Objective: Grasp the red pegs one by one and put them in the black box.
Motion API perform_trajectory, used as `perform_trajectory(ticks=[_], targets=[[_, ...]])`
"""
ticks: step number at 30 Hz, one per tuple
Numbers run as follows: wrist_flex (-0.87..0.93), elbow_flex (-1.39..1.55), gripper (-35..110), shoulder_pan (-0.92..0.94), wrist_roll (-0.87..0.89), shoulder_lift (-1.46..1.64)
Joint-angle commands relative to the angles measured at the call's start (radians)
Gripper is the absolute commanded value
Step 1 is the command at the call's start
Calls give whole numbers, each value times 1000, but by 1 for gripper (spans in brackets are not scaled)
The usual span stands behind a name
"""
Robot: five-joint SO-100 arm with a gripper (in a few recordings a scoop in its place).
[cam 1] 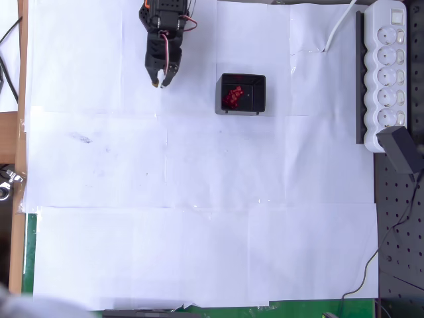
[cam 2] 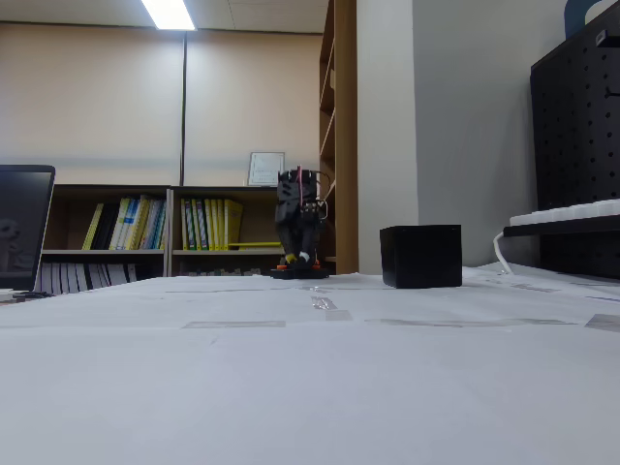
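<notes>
The black box (cam 1: 242, 93) sits on the white paper at the upper middle of the overhead view, with a cluster of several red pegs (cam 1: 232, 97) lying inside it at its left. In the fixed view the black box (cam 2: 420, 256) stands right of centre and its inside is hidden. My gripper (cam 1: 161, 82) hangs folded near the arm's base, well to the left of the box, fingers parted with nothing between them. The fixed view shows the gripper (cam 2: 299, 258) pointing down just above the table, left of the box.
White paper sheets (cam 1: 199, 199) cover the table. A white power strip (cam 1: 387, 73) with a black plug lies along the right edge, beside a black pegboard (cam 1: 401, 232). A wooden strip (cam 1: 20, 132) runs down the left side.
</notes>
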Motion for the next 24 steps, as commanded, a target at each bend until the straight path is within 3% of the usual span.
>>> perform_trajectory(ticks=[1, 15, 24], targets=[[31, -32, 0, -28, -31, -55], [258, -126, 0, -38, -29, -253], [264, -126, 0, -37, -34, -264]])
